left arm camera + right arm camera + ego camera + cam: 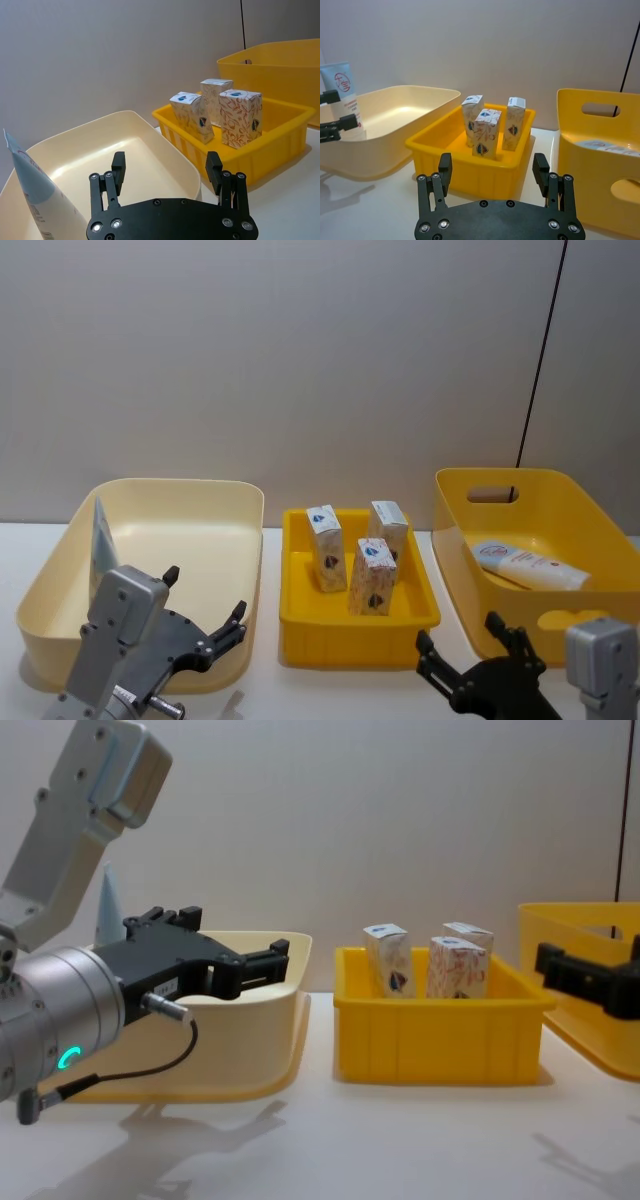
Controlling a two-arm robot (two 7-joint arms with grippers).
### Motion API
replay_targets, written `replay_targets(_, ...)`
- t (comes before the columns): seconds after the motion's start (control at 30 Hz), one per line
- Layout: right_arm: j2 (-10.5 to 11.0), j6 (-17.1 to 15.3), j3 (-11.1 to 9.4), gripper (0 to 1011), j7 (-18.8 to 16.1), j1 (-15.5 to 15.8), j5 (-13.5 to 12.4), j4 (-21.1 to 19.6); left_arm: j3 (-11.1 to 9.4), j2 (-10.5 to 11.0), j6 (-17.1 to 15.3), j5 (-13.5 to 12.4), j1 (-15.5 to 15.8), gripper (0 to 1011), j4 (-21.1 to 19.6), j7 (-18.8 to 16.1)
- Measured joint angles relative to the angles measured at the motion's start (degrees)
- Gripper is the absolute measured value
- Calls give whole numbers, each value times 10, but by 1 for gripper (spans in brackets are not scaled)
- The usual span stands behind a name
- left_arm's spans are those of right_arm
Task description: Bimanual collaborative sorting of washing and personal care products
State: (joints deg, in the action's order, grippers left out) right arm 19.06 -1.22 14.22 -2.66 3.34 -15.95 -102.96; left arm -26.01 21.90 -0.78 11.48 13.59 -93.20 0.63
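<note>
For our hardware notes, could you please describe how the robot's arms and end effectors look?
The left end effector and right end effector are black, two-fingered, on plates studded with screws. Wrist housings are boxy light grey. The left arm has a silver cylinder with a teal lit arc and a thin black cable.

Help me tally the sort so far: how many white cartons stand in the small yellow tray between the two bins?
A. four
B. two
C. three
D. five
C: three cartons stand upright in the small yellow tray, one at the front and two behind it.
</note>
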Motion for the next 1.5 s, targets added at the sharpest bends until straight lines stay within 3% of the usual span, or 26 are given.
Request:
replay_targets(0.4, -2, 1, 3, 1001, 3, 0, 2, 0, 0, 0, 0, 0, 0, 1000, 0, 0)
replay_targets(0.8, -13, -11, 0, 1001, -7, -47, 6, 32, 0, 0, 0, 0, 0, 1000, 0, 0)
replay_targets(1.5, -19, -17, -3, 1001, -13, -67, 8, 46, 0, 0, 0, 0, 0, 999, 0, 0)
